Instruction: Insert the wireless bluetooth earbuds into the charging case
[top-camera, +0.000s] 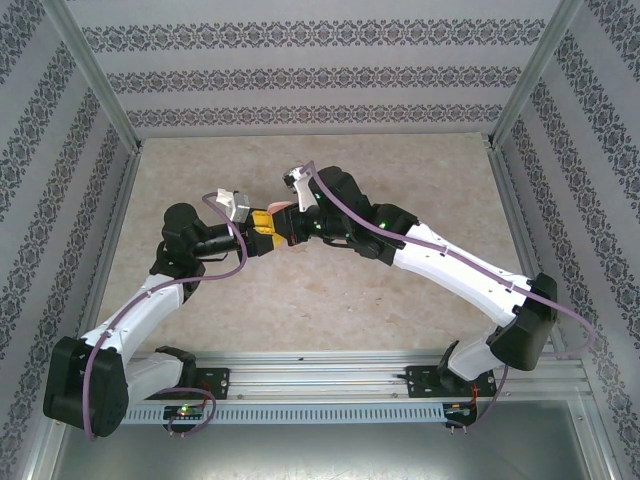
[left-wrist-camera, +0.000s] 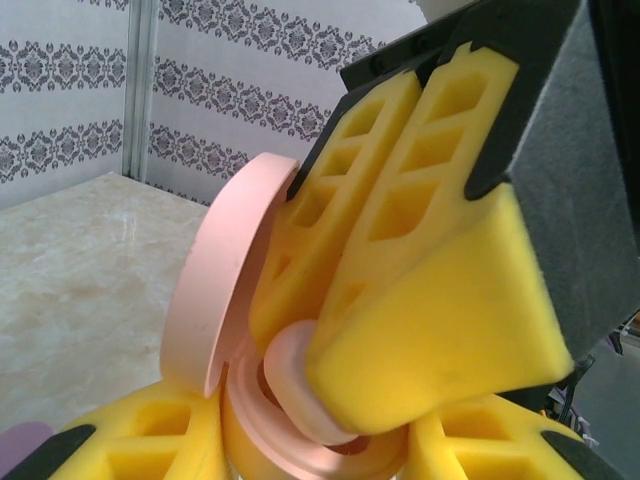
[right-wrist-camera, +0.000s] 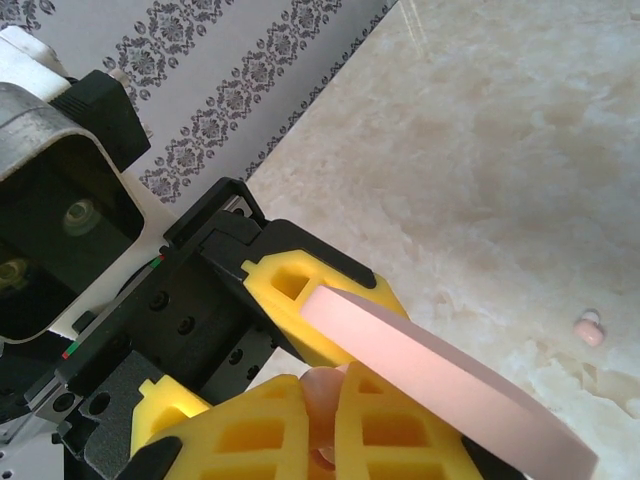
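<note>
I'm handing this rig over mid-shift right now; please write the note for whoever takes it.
Left gripper: shut on the salmon-pink oval charging case, lid open.
Right gripper: shut on a pale pink earbud, held at the case's well.
Done: case open, this bud at the well, not yet released.
Left: seat and release it, then fetch the second pale pink earbud lying loose on the marble-look table.

In the middle of the surface (top-camera: 420, 170) the two arms meet head-on. The charging case (left-wrist-camera: 300, 462) sits clamped between the left jaws, its lid (left-wrist-camera: 225, 300) standing open at one side. The right jaws reach in from above, pinching an earbud (left-wrist-camera: 295, 385) at the mouth of the case's base. A second earbud (right-wrist-camera: 589, 327) lies on the surface, well apart.
</note>
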